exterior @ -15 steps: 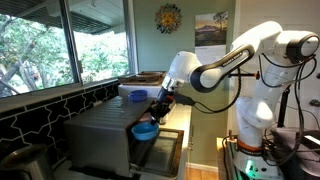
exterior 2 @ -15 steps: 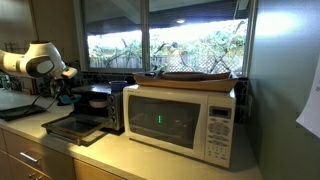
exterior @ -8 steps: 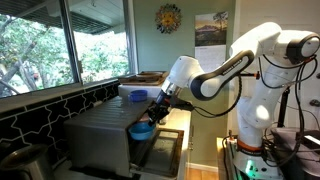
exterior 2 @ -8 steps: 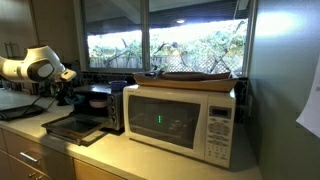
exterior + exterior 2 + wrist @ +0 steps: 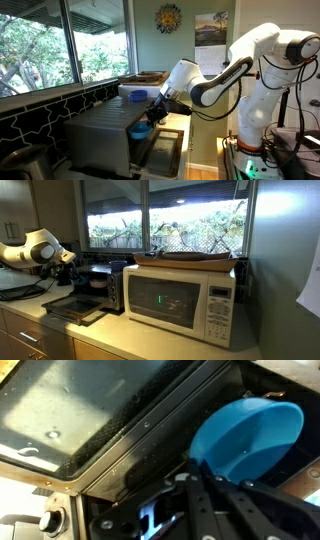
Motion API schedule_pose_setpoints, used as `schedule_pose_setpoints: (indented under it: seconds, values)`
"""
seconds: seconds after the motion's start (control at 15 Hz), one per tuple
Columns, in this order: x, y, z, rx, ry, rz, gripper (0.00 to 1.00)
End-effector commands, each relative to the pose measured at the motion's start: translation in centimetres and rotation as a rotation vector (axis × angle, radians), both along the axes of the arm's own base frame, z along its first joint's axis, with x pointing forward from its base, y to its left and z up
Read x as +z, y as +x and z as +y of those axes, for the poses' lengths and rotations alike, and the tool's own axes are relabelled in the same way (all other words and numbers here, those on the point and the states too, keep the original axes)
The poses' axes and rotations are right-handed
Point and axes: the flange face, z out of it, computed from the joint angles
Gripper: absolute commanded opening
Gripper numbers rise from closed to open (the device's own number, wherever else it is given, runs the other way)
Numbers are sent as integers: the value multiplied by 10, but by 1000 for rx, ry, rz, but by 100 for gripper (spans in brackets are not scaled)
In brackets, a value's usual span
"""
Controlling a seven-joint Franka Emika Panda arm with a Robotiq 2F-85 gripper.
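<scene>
Wrist view: your gripper (image 5: 197, 472) is clamped on the rim of the round blue plastic bowl (image 5: 250, 435), which hangs at the mouth of the black-and-steel toaster oven (image 5: 100, 135), just beside its lowered glass door (image 5: 100, 410); in both exterior views the arm reaches in at the oven's front, and the white microwave (image 5: 180, 300) stands right beside the oven. Hold the bowl level and line it up squarely with the opening; a grip on one side of the rim looks likely to let it tilt, so move slowly, watch the far rim, and mind the door's edge below.
</scene>
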Motion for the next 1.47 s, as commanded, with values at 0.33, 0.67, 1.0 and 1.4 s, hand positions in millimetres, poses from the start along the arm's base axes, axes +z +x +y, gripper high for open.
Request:
schedule_pose_setpoints:
  seconds: [0.33,0.67,1.0,1.4]
  values:
    - [-8,9,16,-9,-3,-97,1]
    - [-13,14,20,-17,-7,-128,1]
    - [-18,22,24,-38,-11,-107,1]
    - [-24,30,29,-71,-8,-93,1]
